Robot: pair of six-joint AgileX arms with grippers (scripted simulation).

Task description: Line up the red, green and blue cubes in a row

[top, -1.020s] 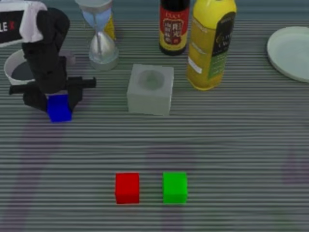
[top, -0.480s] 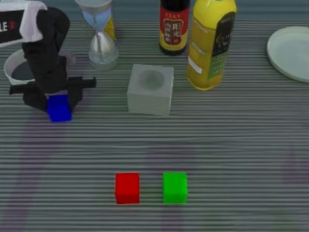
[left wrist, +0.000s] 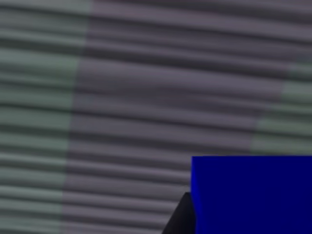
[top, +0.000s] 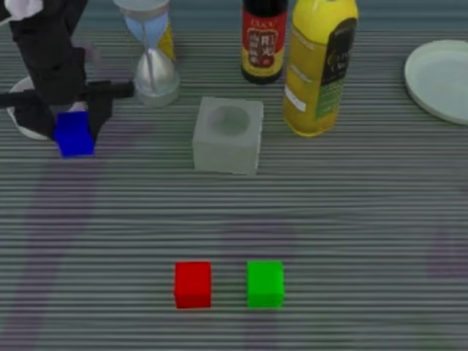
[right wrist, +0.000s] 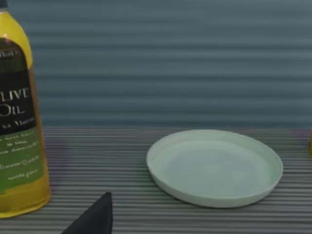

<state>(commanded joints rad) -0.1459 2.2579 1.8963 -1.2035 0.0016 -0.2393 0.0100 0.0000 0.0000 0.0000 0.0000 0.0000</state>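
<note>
My left gripper [top: 72,130] clenched on blue cube [top: 74,134], raised near desk's far-left corner. Carry level, set down beside green cube, in line with red cube.

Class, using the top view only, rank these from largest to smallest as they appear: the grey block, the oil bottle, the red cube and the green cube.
1. Oil bottle
2. Grey block
3. Red cube and green cube: they look the same size, so no ranking between them.
</note>
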